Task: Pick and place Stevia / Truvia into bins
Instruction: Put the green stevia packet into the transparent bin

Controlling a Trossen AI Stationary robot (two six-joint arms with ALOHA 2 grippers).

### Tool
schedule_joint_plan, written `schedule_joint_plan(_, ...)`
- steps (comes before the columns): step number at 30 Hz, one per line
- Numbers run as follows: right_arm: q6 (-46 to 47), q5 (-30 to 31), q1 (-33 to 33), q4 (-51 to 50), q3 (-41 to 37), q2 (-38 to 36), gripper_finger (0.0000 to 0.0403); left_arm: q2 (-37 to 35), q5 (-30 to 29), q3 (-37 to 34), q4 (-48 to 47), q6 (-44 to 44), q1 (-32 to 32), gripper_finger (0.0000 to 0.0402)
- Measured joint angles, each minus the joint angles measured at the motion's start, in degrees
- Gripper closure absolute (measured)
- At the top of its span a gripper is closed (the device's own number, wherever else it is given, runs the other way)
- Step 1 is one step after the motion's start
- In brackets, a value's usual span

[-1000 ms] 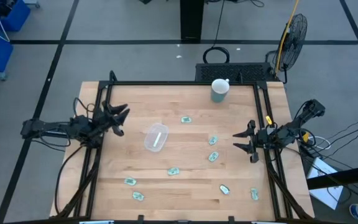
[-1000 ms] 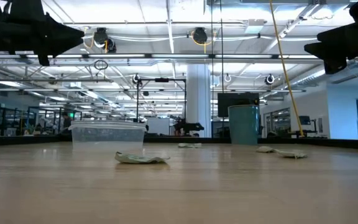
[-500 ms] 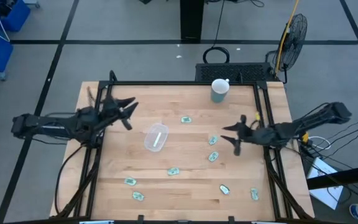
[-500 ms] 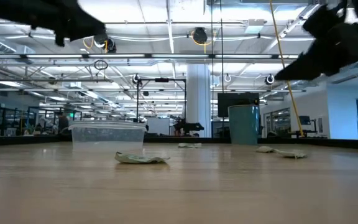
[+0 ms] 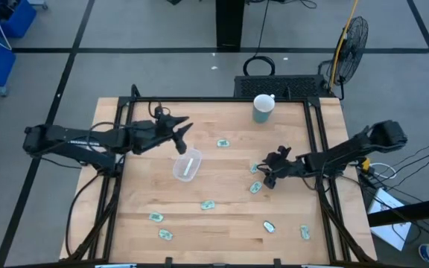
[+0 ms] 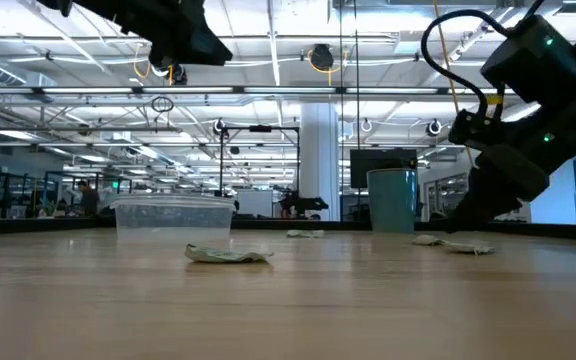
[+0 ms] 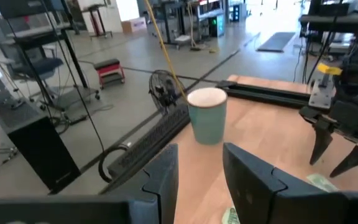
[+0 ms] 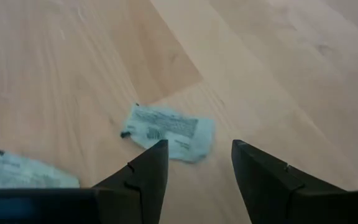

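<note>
Tabletop: right pincer [image 5: 268,174] has dropped over a packet [image 8: 168,129], fingers apart.

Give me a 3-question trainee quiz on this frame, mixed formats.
1. True or false: the right claw is open, low over a sweetener packet.
2. Which is above the clear bin's far end? A) left claw B) right claw C) neither
3. Fill in: the mug stands near the table's ___ edge.

Key: 1 true; 2 A; 3 far.
</note>
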Motion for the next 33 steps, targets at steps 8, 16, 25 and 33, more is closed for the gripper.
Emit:
schedule_joint_plan(8,-1.27,1.93,-0.82,6.45,0.17,8.07,0.0234,2.33,-0.03,-0.02,-0.62,-2.12,0.00,0.0271)
schedule_joint_plan(16,-3.43,2.23,-1.01,10.51,0.19,11.95,0.0301,2.34,-0.20,-0.02,-0.68,-1.27,0.00,0.0270)
schedule_joint_plan(25,-21.29,0.88,-0.18,18.43,6.38,11.71,0.0394,1.47,-3.31,-0.07,1.74,2.43,0.00,0.0270)
schedule_joint_plan(33,-40.25,1.29,-0.78,14.03,31.69,17.53,0.0400,-2.71,-11.20,-0.09,7.55,8.73,0.02,0.0270)
